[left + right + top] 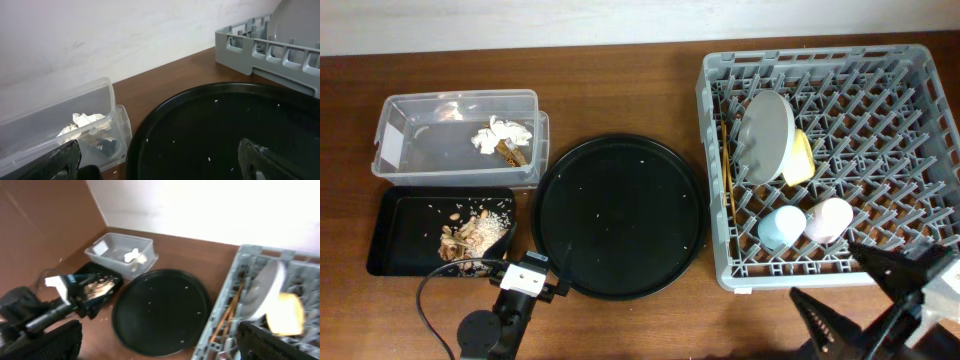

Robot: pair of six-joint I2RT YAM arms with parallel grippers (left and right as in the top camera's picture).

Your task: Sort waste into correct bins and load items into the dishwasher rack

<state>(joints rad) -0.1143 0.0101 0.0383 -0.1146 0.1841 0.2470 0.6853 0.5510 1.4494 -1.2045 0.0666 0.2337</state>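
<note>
On the right of the tabletop [620,90] stood the rack [880,52], and every dish was in it: the plate [767,135] on edge among the pegs, the bowl [803,158] touching it, the blue cup [780,227] and pink cup [832,220] side by side near the front wall, and the chopsticks [728,165] along the left wall. The round tray [620,215] beside it held only a few white specks [640,157]. Left of that, the tub [430,140] held the tissue [500,133] and wrapper [512,153], while the black tray [410,225] held scraps [470,235] and rice [498,215]. The left end effector [159,145] hung spread and empty at the round tray's near edge; the right end effector [159,330], also spread and empty, hung off the rack's front corner. Sorting and loading looked finished, but the right arm was still moving.
</note>
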